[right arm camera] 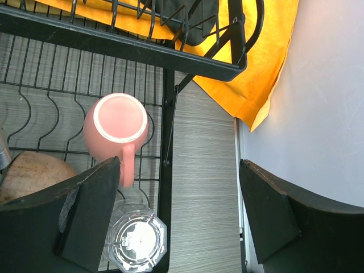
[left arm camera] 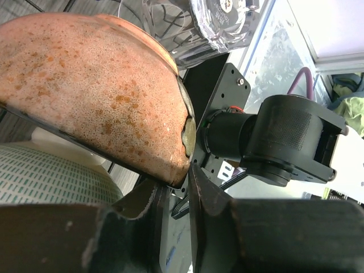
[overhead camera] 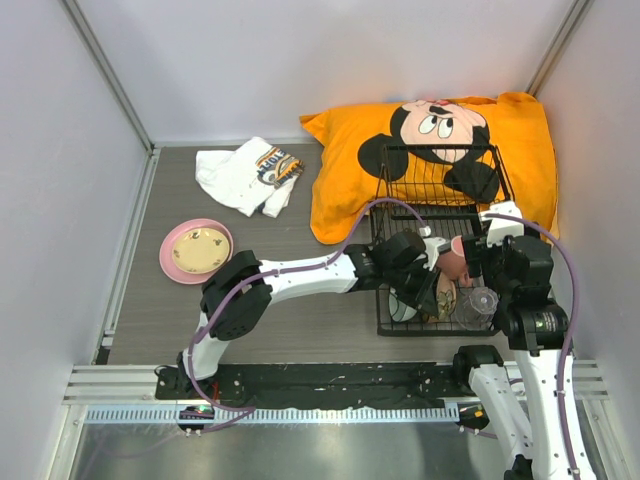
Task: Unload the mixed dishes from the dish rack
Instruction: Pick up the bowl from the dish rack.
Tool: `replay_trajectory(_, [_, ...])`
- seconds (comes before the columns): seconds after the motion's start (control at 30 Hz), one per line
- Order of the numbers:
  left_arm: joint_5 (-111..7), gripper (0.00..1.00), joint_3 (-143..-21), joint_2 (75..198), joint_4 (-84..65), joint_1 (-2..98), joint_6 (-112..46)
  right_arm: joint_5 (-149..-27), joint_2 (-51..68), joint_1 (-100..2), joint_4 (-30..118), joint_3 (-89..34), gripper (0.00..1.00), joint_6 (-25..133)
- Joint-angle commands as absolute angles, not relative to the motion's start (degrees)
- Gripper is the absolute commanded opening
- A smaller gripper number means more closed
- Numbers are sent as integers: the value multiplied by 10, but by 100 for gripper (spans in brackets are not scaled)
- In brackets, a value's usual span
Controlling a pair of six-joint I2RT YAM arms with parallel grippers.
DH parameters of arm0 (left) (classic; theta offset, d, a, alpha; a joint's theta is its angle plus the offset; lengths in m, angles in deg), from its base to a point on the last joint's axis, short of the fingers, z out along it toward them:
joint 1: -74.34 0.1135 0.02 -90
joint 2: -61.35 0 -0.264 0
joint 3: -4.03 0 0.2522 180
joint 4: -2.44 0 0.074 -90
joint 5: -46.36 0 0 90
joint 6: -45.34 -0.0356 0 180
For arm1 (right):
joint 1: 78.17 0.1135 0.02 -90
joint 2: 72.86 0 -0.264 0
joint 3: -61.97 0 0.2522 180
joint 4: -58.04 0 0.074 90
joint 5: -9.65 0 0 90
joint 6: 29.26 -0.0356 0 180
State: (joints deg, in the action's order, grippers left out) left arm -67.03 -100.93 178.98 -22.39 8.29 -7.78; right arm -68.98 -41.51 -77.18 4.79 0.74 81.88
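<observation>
The left hand [left arm camera: 177, 196] is clamping the rim of the brown bowl [left arm camera: 96, 85] at the near end of the rack [overhead camera: 440, 215]. The right hand [right arm camera: 179, 170] is hanging spread wide and empty over the rack's right edge, beside the glass [right arm camera: 136, 239] and pink mug [right arm camera: 116, 122]. Beyond them, the rack is overlapping an orange pillow [overhead camera: 340, 170].

Black wire rectangular dish rack [overhead camera: 420, 331] sitting right of centre, far end resting on orange cartoon-mouse cushion [overhead camera: 340, 190]. Left arm reaching across from near-left base. Left gripper [overhead camera: 428, 272] dipping inside rack at brown patterned bowl [overhead camera: 443, 300], jaws closed on its rim. Right gripper [overhead camera: 482, 270] hovering over rack's near right corner, above pink handled mug [overhead camera: 455, 257] and small clear glass [overhead camera: 479, 303]. Pale green bowl [overhead camera: 402, 305] leaning at rack's near left. Pink plate [overhead camera: 168, 262] lying well left, tan speckled plate [overhead camera: 200, 250] sitting on it. White folded cloth [overhead camera: 240, 175] lying behind.
</observation>
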Motion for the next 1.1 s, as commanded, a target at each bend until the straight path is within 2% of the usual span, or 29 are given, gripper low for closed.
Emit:
replay_trajectory(0.0, [-660,13,-1042,1783,-233,95,-100,-680,-423,-774,58,9,89,827])
replay_trajectory(0.17, [-684,0,-1054,1785,-230,99,-99,-680,-425,-775,59,14,89,832])
replay_trajectory(0.6, [-803,0,-1031,1774,-121,117,-57,-675,-428,-775,58,30,88,842])
replay_trajectory(1.07, [-868,0,-1013,1756,-12,154,15,-675,-425,-774,59,31,88,843])
